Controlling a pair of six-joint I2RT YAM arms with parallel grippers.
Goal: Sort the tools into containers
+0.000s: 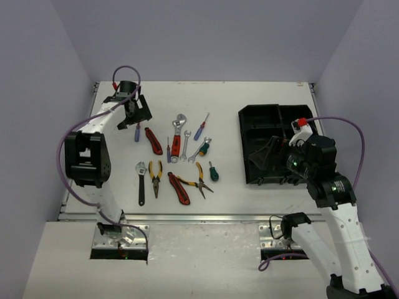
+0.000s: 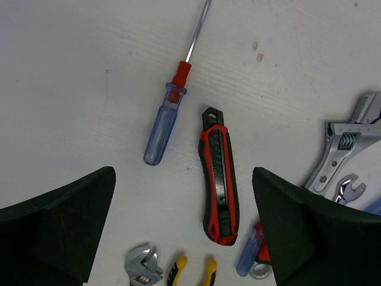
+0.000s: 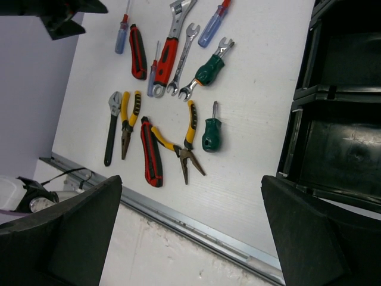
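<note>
The tools lie loose on the white table, left of the black tray (image 1: 244, 149) with its containers. My left gripper (image 1: 134, 115) hangs open over the far-left end of the group. In its wrist view the open left gripper (image 2: 181, 174) frames a blue screwdriver (image 2: 162, 131) and a red utility knife (image 2: 219, 179), touching neither. My right gripper (image 1: 271, 152) is open above the tray's near left part, holding nothing. Its wrist view looks past the right gripper (image 3: 191, 180) at a second red knife (image 3: 150, 152), yellow long-nose pliers (image 3: 178, 146) and a green screwdriver (image 3: 211, 132).
A red-handled wrench (image 3: 169, 56), silver wrenches (image 3: 183, 59), yellow pliers (image 3: 128, 122) and a black-handled adjustable wrench (image 3: 111, 128) lie in the same group. A metal rail (image 3: 196, 223) runs along the table's near edge. The tray's compartments (image 3: 339, 140) look empty.
</note>
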